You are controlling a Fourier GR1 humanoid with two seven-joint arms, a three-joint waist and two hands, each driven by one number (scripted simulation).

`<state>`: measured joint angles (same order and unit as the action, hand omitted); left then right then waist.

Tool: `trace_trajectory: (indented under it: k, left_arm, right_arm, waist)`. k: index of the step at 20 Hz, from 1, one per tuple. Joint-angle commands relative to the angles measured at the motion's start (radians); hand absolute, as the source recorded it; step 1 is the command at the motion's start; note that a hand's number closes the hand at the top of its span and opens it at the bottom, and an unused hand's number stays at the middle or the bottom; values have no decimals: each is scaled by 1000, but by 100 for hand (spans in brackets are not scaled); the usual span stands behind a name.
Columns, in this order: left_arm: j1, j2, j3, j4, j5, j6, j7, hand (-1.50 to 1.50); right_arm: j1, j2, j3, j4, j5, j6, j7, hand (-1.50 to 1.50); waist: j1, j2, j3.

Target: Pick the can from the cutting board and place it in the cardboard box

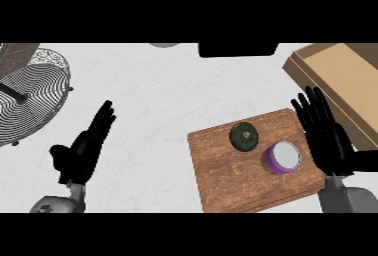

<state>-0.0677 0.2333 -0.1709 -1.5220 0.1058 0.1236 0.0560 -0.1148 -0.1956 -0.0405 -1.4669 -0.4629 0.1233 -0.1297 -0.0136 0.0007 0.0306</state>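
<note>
Right hand (328,135) open with straight fingers beside purple can (283,156) with pale silver top, standing on wooden cutting board (236,180), cardboard box (347,80) nearby, left hand (85,147) open

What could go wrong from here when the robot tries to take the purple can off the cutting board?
1. The dark green round object sits close beside the can on the cutting board; closing fingers may bump it.
2. The right hand is open beside the can, near the board's edge, so it may push the can instead of enclosing it.
3. The cardboard box has a wall the can may clip.
</note>
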Motion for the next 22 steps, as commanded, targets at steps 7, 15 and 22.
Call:
trace_trajectory:
  k: [7, 15, 22]
  left_arm:
    - [0, 4, 141, -70, 59, 85, 14, 0]
    - [-7, -9, 151, -138, 117, 76, 113, 0]
    - [-29, -21, 129, -114, 93, 82, 109, 0]
  right_arm:
    - [341, -314, -242, 39, 343, -320, -4, 150]
    - [624, -113, -249, -368, 481, -630, -15, -150]
    - [806, -398, -165, -611, 565, -354, 357, -150]
  waist:
    - [-59, 30, -65]
    - [-8, -5, -34]
    - [0, 3, -39]
